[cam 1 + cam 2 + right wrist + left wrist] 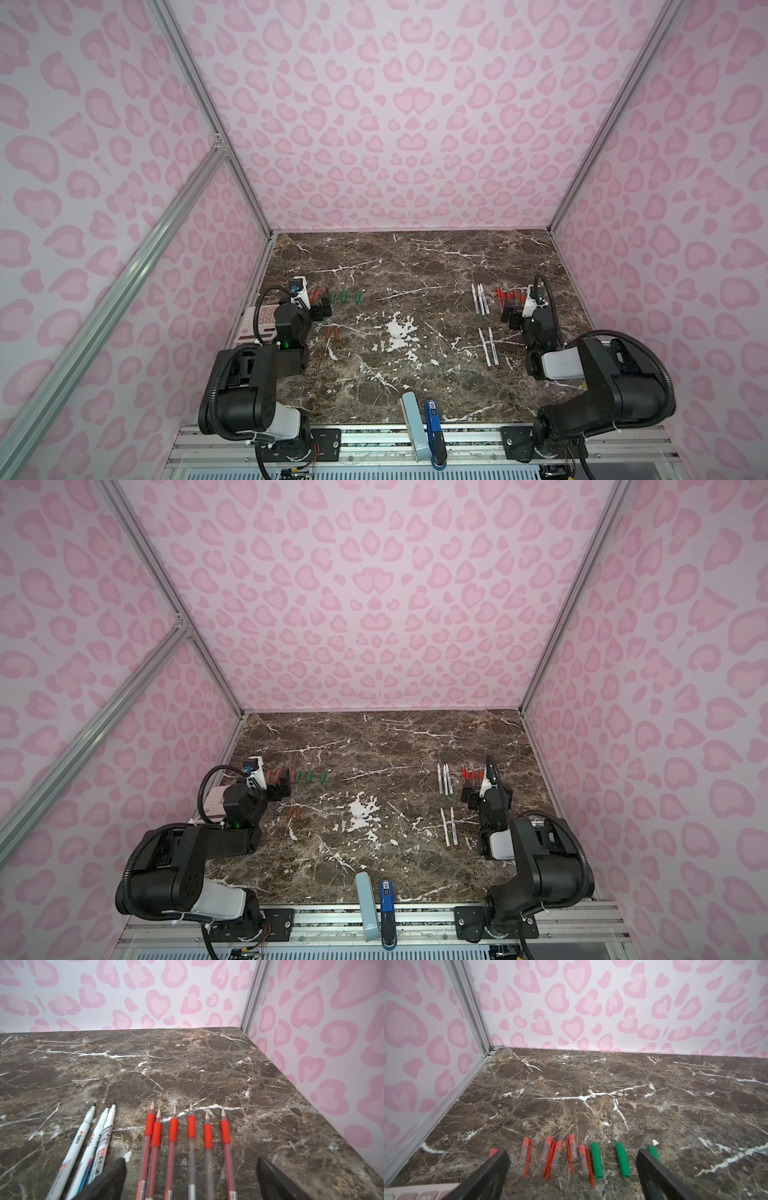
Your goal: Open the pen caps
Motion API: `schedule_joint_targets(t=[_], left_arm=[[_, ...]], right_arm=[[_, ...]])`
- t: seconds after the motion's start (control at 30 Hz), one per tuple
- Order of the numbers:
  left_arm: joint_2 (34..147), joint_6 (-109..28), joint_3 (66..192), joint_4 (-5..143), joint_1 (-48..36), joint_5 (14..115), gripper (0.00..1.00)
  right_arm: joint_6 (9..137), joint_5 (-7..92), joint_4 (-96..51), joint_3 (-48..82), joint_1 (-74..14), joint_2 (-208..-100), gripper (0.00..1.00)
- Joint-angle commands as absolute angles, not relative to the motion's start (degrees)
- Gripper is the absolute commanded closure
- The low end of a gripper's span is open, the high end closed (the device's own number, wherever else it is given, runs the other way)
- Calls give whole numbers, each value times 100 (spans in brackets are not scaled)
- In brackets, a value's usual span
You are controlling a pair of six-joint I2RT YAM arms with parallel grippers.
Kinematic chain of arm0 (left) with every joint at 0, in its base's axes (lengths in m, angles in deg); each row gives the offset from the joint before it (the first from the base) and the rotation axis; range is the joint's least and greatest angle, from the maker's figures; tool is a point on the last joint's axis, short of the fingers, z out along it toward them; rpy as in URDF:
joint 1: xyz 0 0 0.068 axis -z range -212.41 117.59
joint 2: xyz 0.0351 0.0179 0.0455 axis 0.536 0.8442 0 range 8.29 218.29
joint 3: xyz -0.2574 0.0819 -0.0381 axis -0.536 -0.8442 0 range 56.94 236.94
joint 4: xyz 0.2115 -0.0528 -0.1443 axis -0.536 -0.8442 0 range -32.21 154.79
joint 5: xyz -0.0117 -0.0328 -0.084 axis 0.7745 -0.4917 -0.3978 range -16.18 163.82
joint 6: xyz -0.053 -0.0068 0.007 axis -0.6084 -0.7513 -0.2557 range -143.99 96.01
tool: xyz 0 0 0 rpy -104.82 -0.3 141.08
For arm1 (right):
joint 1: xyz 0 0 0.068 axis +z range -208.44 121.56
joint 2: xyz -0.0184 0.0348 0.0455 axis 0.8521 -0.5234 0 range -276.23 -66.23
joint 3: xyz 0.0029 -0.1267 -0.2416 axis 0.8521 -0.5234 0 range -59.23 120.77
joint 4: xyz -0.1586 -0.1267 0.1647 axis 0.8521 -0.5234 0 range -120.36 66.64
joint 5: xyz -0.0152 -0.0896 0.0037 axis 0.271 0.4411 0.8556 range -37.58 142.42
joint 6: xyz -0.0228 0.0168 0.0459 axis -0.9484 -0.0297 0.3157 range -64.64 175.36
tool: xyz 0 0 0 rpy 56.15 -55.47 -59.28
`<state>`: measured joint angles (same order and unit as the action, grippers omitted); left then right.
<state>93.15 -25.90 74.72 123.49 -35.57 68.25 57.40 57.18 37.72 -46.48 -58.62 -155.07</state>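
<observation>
Though tools [324, 309] [510, 316] edgeward, open marble [415, 266] between.

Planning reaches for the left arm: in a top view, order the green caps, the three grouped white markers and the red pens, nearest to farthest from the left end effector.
1. green caps, beside the left end effector.
2. three white markers, right of the middle.
3. red pens, farthest right.

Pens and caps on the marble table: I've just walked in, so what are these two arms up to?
Nothing is held. The left gripper hangs open at a row of red caps and green caps lying loose on the table. The right gripper hangs open at the red pens, whose tips are bare, beside the white markers, also uncapped. The caps seem to be off already.
</observation>
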Motion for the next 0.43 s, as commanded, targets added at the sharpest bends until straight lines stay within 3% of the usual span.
schedule_joint_targets(t=[0.0,0.03,0.13,0.27,0.4], left_arm=[[9338,-2627,7515,12337,-3516,7120,2],[9314,-2611,7526,12270,-3505,7133,2],[9321,-2615,7522,12303,-3497,7147,2],[9311,-2610,7517,12300,-3488,7178,2],[9328,-2644,7542,12264,-3461,7329,2]], right_arm=[[6024,6104,3760,-4241,-5896,-15424,1],[5946,6026,3051,-3971,-5872,-15351,1],[5855,6159,3724,-4111,-5773,-15596,1],[5852,6138,3047,-3938,-5773,-15394,1],[5854,6154,3398,-4038,-5772,-15488,1]])
